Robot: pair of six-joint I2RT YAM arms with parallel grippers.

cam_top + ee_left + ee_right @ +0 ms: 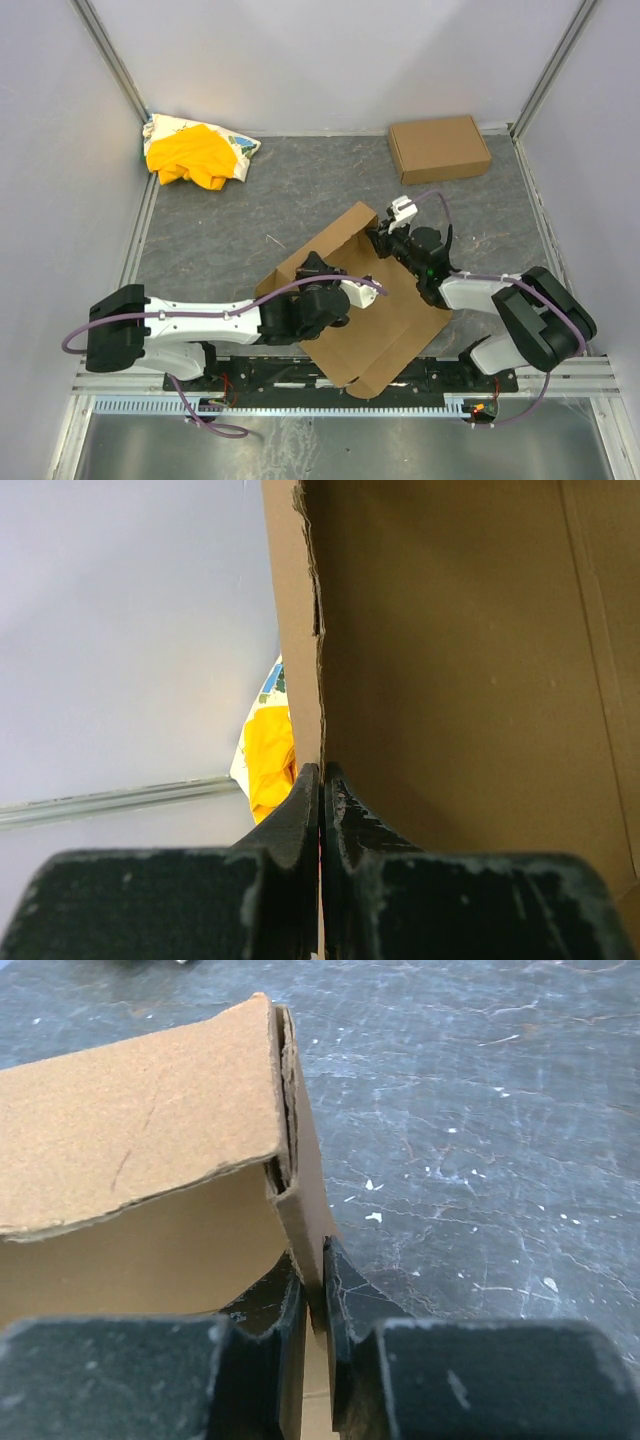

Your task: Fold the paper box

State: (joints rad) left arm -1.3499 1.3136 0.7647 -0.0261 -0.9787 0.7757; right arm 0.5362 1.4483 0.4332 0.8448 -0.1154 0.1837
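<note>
One plain brown die-cut cardboard paper box [390, 335] lies at the grey tabletop's [300, 200] near edge. Two grippers grip it: the left gripper [320, 775] and the right gripper [315, 1265] each pinch one raised flap.

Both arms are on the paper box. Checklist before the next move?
1. Left fingers shut on the paper box wall edge: ok.
2. Right fingers pinching the wall by the corner: ok, cardboard sits between them.
3. Corner layers flush: not ok, a gap shows along the corner fold.
4. Near half folded up: not ok, it lies flat on the table.
5. Other cardboard box and cloth heap apart from the work: ok.
6. Grip firm enough to pull on: cannot tell.
</note>
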